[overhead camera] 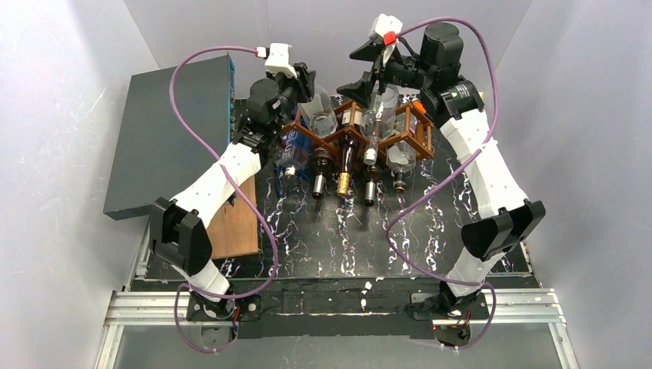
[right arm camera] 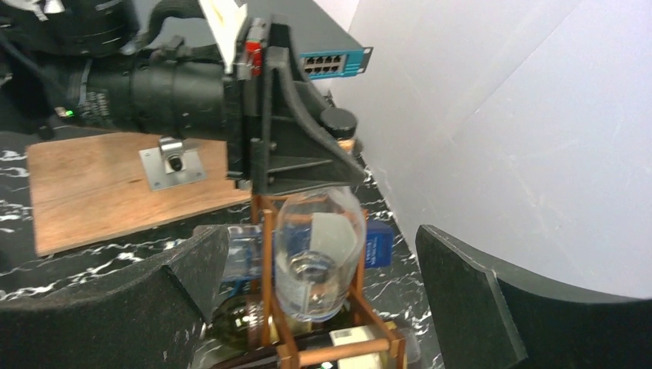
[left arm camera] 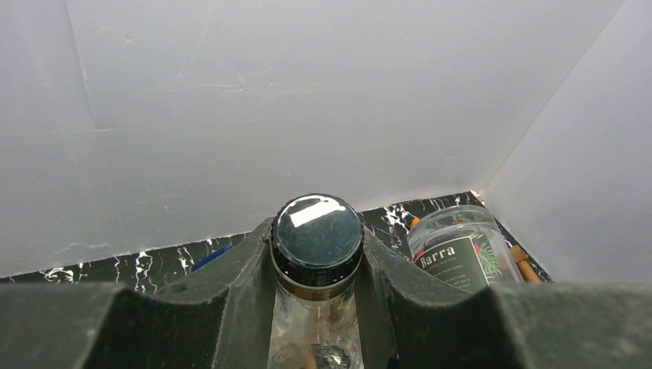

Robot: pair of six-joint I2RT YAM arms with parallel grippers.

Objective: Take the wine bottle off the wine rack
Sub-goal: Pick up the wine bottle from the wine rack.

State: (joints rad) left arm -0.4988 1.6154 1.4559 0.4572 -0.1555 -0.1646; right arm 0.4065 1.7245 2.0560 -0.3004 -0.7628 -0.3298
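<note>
The brown wooden wine rack (overhead camera: 420, 132) stands at the back middle of the table with several bottles lying in it. My left gripper (overhead camera: 305, 83) is shut on the black cap (left arm camera: 317, 237) and neck of a clear wine bottle (overhead camera: 321, 117) at the rack's upper left. The left wrist view shows the fingers (left arm camera: 240, 286) pressed against both sides of the cap. In the right wrist view the bottle's base (right arm camera: 315, 261) sits between the rack's posts (right arm camera: 267, 246). My right gripper (overhead camera: 370, 71) is open and empty above the rack's back. Its fingers (right arm camera: 477, 307) stand wide either side of the bottle's base.
A grey flat box (overhead camera: 165, 131) lies at the back left, beside a wooden board (overhead camera: 240, 223). Other bottles lie in the rack with necks pointing to the near side, one gold-capped (overhead camera: 344, 181). A clear bottle labelled "Barra" (left arm camera: 455, 254) lies right of my left gripper. White walls enclose the table.
</note>
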